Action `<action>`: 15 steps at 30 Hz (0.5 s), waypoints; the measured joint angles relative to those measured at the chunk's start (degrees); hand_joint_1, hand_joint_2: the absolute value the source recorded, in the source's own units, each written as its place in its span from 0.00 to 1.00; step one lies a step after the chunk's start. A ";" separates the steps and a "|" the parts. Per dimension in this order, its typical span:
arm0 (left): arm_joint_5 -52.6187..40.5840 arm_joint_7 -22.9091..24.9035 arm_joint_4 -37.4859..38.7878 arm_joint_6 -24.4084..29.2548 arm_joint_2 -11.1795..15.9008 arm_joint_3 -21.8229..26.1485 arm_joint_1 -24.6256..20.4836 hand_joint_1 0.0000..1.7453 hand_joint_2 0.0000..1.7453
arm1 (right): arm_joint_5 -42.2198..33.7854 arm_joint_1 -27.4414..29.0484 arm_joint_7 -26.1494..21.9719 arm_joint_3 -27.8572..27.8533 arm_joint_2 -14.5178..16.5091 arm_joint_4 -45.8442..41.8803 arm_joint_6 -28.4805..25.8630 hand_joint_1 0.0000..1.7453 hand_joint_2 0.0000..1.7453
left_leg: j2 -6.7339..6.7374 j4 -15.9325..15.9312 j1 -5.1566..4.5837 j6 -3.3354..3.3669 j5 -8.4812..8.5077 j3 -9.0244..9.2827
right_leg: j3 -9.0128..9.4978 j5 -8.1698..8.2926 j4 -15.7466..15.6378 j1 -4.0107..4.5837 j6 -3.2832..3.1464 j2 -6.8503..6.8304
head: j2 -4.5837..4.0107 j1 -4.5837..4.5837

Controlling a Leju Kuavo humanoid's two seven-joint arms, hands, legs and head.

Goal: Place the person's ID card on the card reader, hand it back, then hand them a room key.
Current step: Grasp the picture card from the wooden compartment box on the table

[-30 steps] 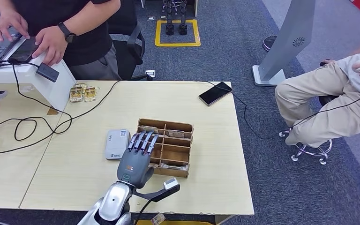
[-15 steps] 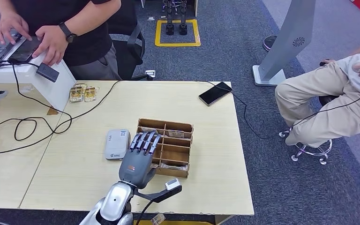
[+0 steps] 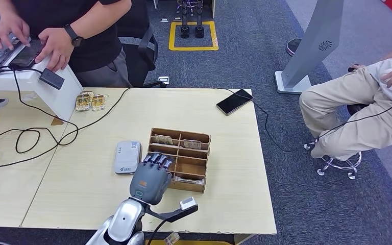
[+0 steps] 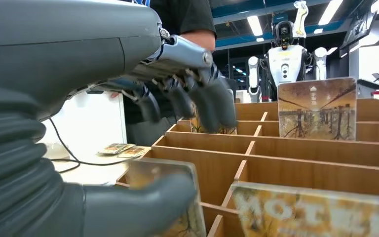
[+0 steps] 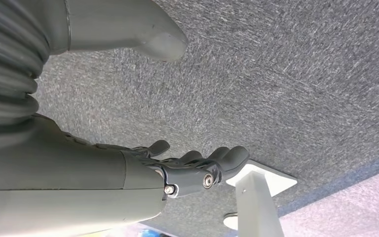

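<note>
Wooden tray (image 3: pixel 200 137) lower centre holds room key cards (image 4: pixel 317 108); left hand (image 3: pixel 151 176) curls over the front slot, thumb against a card (image 4: pixel 164 197), grip unconfirmed. Pinch firmly, lift straight.

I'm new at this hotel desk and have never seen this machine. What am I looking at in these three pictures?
It is a humanoid robot with two arms and many-fingered hands. The big picture comes from its head, looking down at a wooden table. The other two come from cameras at its wrists.

On the table lie a grey card reader, a wooden tray of compartments holding room key cards, and a phone.

The left hand is over the tray's near corner, fingers curling in. Its wrist camera shows the thumb against a key card; whether it grips is unclear. The right hand hangs above the carpet, empty, fingers loosely curled.
</note>
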 joint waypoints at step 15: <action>-0.19 -2.47 3.83 -3.77 0.82 0.00 -2.60 1.00 1.00 | 0.84 -0.09 -1.11 0.00 0.12 0.08 0.01 0.00 1.00 | 0.00 0.00 0.00 0.00 0.00 0.07 | 0.08 0.00 0.00 0.00 0.00 0.00 | 0.00 0.01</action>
